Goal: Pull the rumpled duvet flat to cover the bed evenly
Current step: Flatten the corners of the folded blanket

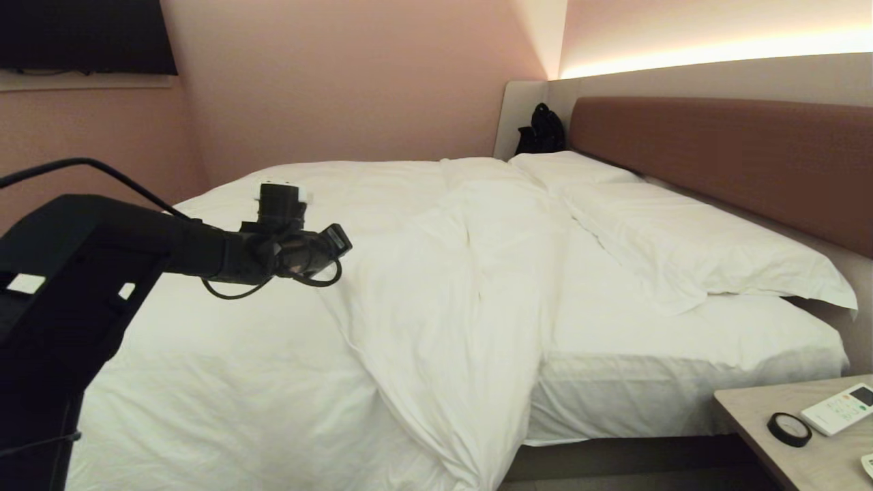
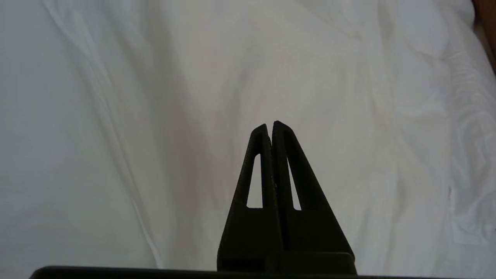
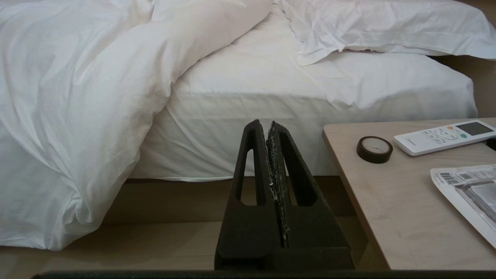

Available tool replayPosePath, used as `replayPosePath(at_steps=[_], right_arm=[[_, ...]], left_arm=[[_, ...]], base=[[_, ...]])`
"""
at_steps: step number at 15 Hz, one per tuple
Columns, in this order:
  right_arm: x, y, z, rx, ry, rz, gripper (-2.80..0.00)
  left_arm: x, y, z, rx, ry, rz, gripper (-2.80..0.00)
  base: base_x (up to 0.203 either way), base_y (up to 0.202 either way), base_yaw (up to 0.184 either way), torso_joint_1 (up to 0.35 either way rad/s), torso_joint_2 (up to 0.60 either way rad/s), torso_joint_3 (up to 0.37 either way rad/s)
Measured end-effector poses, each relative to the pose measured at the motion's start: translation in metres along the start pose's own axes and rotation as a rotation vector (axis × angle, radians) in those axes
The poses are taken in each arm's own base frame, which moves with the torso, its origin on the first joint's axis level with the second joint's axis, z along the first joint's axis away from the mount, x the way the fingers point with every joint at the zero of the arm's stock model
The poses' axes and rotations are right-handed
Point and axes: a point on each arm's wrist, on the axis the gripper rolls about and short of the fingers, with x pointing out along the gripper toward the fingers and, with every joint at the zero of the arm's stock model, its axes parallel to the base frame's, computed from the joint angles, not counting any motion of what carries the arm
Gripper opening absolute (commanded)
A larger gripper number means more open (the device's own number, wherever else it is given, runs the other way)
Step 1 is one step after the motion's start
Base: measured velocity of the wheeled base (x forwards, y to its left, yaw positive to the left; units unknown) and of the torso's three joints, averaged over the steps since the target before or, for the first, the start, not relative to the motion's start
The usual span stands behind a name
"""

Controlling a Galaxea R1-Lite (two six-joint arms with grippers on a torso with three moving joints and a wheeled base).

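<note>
Duvet (image 1: 382,273): white, creased; covers the foot-side part of the bed (image 1: 682,354), bunched in a long ridge across the mattress, its near edge spilling over the bed's side toward the floor.
Bare stretch: white sheet (image 1: 614,320) uncovered between the duvet's ridge and the pillows (image 1: 682,239).
Pillows: two, flat, along the brown headboard (image 1: 736,157).
Left gripper (image 2: 270,126): fingers pressed together, nothing between them; held out above the duvet, apart from the cloth.
Right gripper (image 3: 268,124): fingers closed, empty; low beside the bed, pointing at the mattress side.
Nightstand (image 3: 387,217): just beside the bed; carries a roll of black tape (image 3: 374,148), a white remote (image 3: 445,137), a printed packet (image 3: 469,190).
Far corner: dark bag (image 1: 541,129) by the headboard's end.
</note>
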Motion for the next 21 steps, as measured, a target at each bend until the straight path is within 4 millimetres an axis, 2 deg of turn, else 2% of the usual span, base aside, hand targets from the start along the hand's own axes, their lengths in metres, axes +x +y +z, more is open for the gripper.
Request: replayPosePath(at_steps=[4, 9, 12, 15, 16, 21], right_arm=[[0.000, 0.000, 0.000, 0.000, 0.000, 0.000, -2.80], [0.000, 0.000, 0.000, 0.000, 0.000, 0.000, -2.80], [0.000, 0.000, 0.000, 0.001, 0.000, 0.000, -2.80], [0.000, 0.000, 0.000, 0.001, -0.001, 0.000, -2.80], [0.000, 0.000, 0.000, 0.001, -0.001, 0.000, -2.80], [0.000, 0.000, 0.000, 0.001, 0.000, 0.000, -2.80]], left_arm=[[0.026, 0.017, -0.003, 0.098, -0.040, 0.074, -2.80], [0.056, 0.036, -0.019, 0.157, -0.026, 0.155, -2.80], [0.061, 0.040, -0.024, 0.156, -0.011, 0.159, -2.80], [0.052, 0.039, -0.026, 0.148, 0.025, 0.161, -2.80], [0.048, 0.038, -0.025, 0.147, 0.035, 0.154, 0.00], [0.028, 0.032, -0.023, 0.131, 0.098, 0.154, 0.00]], base=[[0.000, 0.000, 0.000, 0.000, 0.00, 0.000], [0.000, 0.000, 0.000, 0.000, 0.00, 0.000], [0.000, 0.000, 0.000, 0.000, 0.00, 0.000], [0.000, 0.000, 0.000, 0.000, 0.00, 0.000], [0.000, 0.000, 0.000, 0.000, 0.00, 0.000], [0.000, 0.000, 0.000, 0.000, 0.00, 0.000]])
